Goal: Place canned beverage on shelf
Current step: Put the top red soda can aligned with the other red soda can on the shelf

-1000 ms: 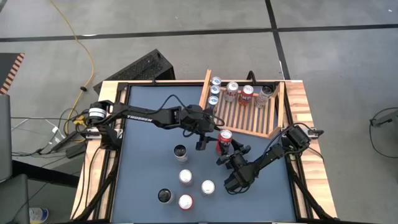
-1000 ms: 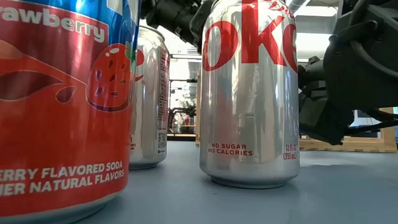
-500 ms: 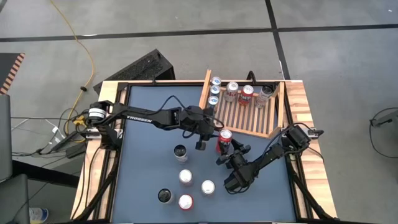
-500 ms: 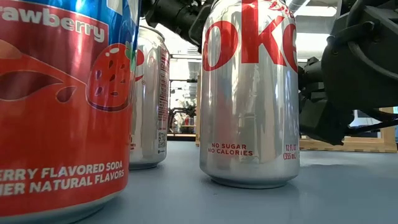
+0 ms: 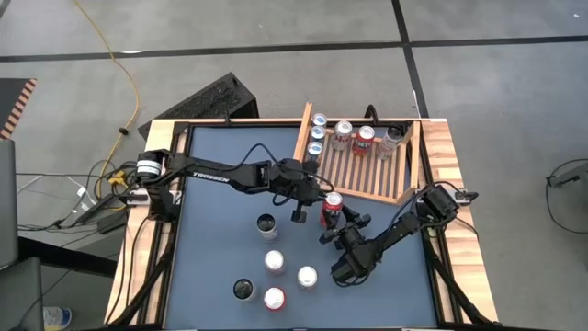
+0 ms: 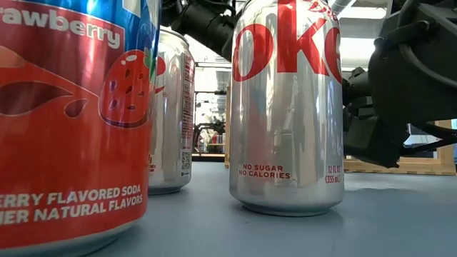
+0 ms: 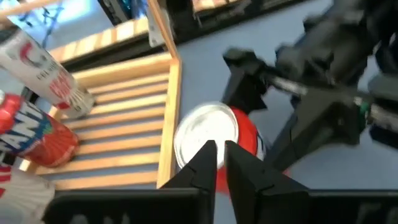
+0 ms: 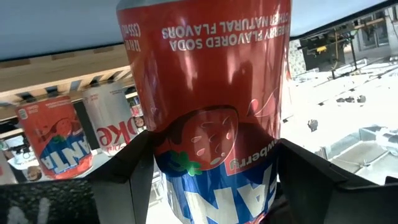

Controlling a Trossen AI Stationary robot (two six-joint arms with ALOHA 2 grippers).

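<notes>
Your right gripper (image 5: pixel 336 223) clamps upright strawberry can (image 5: pixel 331 210) | shelf (image 5: pixel 401 191) just beyond | left gripper (image 5: pixel 299 213) pressed together, empty

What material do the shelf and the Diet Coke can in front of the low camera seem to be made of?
The shelf: apparently light unpainted wood, matte; grain-coloured slats and boards show. The Diet Coke can: probably aluminium, glossy silver with printed red letters; its wall reflects the room like thin polished metal.

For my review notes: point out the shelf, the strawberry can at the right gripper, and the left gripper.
shelf (image 5: pixel 367 176), high view, slatted base.
strawberry can (image 5: pixel 331 209), high view, top.
left gripper (image 7: pixel 221 163), left wrist view, between fingertips.
</notes>
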